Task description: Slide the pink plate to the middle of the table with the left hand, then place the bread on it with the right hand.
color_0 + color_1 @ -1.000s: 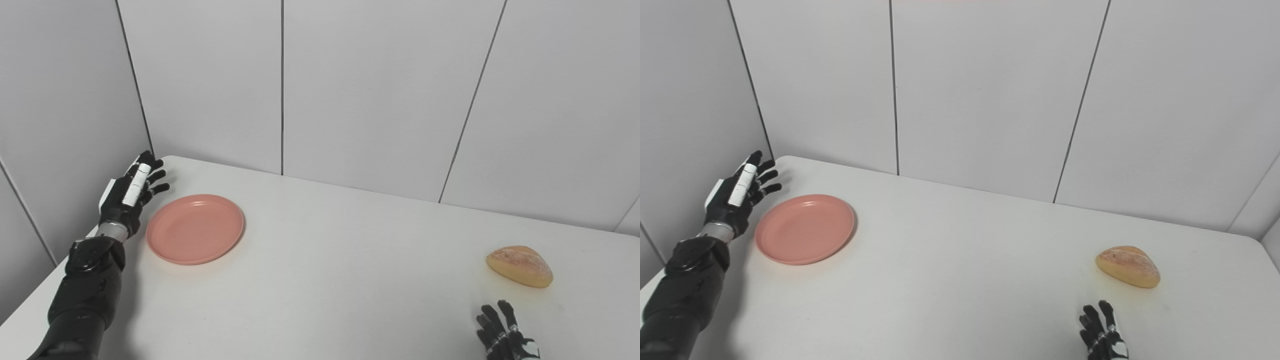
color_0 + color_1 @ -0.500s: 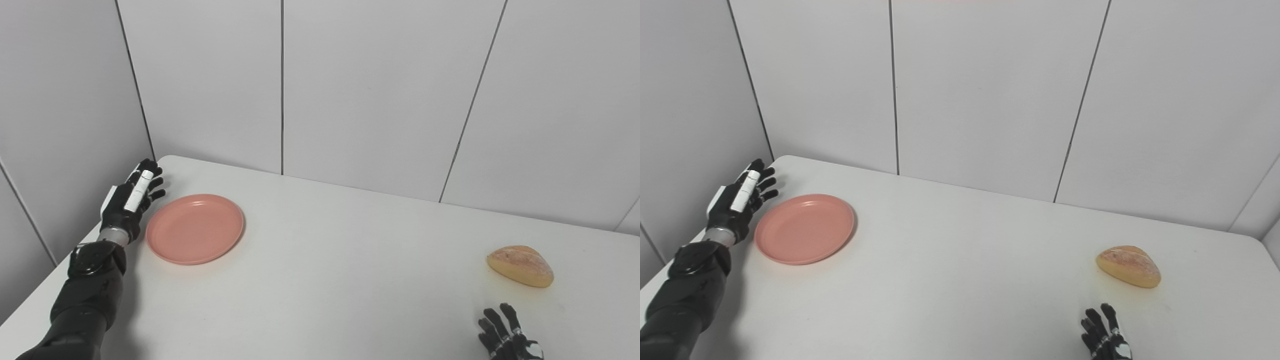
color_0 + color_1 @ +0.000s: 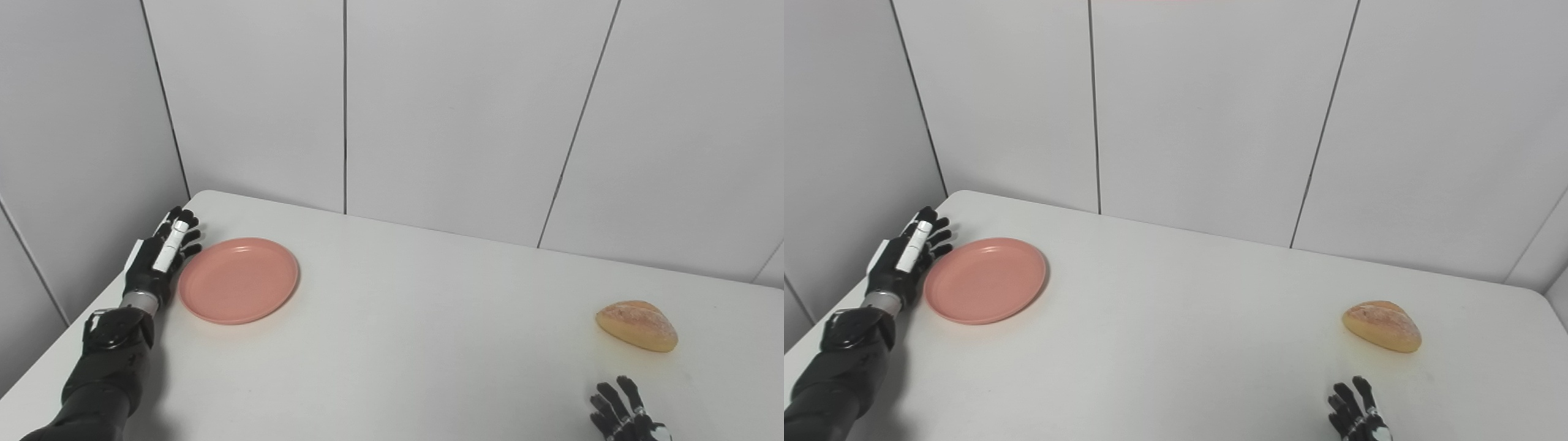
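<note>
Status: nothing done yet, I judge.
- Round pink plastic plate (image 3: 238,280): far-left of white table (image 3: 398,343), not centred.
- Left hand (image 3: 158,257): just beside plate's left rim, fingers spread, holding nothing.
- Golden bread roll (image 3: 637,325): well right of plate, untouched.
- Right hand (image 3: 621,413): near roll, fingers spread, empty.
Left: slide, then bread.

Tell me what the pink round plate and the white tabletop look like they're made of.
Pink round plate: likely plastic or melamine, judging by its even salmon colour, thin raised rim and soft, dull sheen; glazed ceramic can't be ruled out.
White tabletop: smooth moulded plastic or laminate by the look of it, matte to satin, with a rounded corner and no visible grain.
</note>
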`<action>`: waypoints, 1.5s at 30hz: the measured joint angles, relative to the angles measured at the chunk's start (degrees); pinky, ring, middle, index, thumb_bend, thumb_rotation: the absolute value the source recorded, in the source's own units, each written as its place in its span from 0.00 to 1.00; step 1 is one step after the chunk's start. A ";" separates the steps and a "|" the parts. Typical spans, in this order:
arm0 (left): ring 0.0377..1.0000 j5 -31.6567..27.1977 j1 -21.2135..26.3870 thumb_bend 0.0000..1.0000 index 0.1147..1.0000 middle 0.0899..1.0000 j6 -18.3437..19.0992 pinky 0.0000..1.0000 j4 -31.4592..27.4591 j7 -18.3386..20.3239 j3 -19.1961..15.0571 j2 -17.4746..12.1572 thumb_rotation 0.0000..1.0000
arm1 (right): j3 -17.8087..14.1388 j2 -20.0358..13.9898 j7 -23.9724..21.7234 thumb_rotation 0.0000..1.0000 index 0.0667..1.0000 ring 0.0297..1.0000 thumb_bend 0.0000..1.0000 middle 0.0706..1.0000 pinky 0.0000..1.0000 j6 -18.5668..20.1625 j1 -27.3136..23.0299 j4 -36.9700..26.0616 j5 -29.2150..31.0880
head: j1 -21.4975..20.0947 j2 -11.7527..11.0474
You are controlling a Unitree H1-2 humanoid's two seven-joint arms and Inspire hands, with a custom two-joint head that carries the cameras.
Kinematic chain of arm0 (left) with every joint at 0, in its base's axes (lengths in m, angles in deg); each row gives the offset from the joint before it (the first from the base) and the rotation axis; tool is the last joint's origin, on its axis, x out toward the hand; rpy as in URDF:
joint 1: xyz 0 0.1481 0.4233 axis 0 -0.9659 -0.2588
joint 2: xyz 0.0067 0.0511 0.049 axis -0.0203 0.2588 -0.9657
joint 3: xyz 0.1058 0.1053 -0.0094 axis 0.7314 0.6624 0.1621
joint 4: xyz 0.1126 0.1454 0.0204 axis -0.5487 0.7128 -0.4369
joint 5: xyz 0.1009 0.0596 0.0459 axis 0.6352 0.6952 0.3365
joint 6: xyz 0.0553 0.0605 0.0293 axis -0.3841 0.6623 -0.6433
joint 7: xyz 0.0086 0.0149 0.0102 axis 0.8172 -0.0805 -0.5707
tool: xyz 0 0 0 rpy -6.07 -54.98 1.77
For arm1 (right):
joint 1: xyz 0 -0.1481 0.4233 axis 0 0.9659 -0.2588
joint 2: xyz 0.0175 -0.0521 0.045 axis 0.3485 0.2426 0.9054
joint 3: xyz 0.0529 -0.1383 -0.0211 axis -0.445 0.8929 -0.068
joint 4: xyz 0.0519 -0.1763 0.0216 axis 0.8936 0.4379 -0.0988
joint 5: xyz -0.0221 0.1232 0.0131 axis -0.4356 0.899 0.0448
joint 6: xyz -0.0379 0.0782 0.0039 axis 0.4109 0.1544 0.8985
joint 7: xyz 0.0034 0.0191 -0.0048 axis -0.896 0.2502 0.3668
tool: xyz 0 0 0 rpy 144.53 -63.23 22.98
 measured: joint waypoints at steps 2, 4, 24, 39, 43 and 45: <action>0.89 -0.01 0.06 0.81 0.93 0.82 -0.38 0.85 0.63 0.00 0.14 0.00 0.72 | 0.00 -0.01 0.01 0.99 0.95 0.90 0.81 0.90 0.94 0.10 0.07 -0.19 -0.04 | -0.09 0.26; 0.91 -0.01 0.13 0.82 0.94 0.86 -0.66 0.85 0.90 0.01 0.28 0.00 0.73 | 0.00 -0.10 0.01 0.99 0.96 0.90 0.80 0.90 0.93 0.22 0.36 -0.68 -0.07 | -0.17 0.53; 0.94 -1.53 0.15 0.90 1.00 0.95 -1.44 0.87 1.52 4.01 0.58 0.36 0.77 | -0.08 -0.18 0.77 0.97 0.94 0.90 0.82 0.88 0.93 1.24 0.95 -1.75 0.82 | -0.88 1.50; 0.93 -1.86 -1.04 0.91 1.00 0.92 3.07 0.84 -4.60 6.18 1.79 2.06 0.78 | 0.30 0.20 1.28 0.97 0.95 0.90 0.82 0.89 0.93 2.48 0.93 -2.14 0.31 | -1.67 1.85; 0.90 -1.84 -2.10 0.89 1.00 0.90 4.32 0.74 -7.67 5.96 2.18 3.17 0.77 | 0.47 0.46 1.29 0.97 0.94 0.90 0.83 0.88 0.92 2.93 0.96 -2.81 0.08 | -2.02 1.94; 0.88 -1.83 -2.66 0.92 1.00 0.89 4.39 0.71 -9.09 5.69 2.37 4.06 0.76 | 0.50 0.56 1.29 0.96 0.94 0.89 0.83 0.88 0.91 3.03 0.95 -2.84 -0.01 | -2.20 1.94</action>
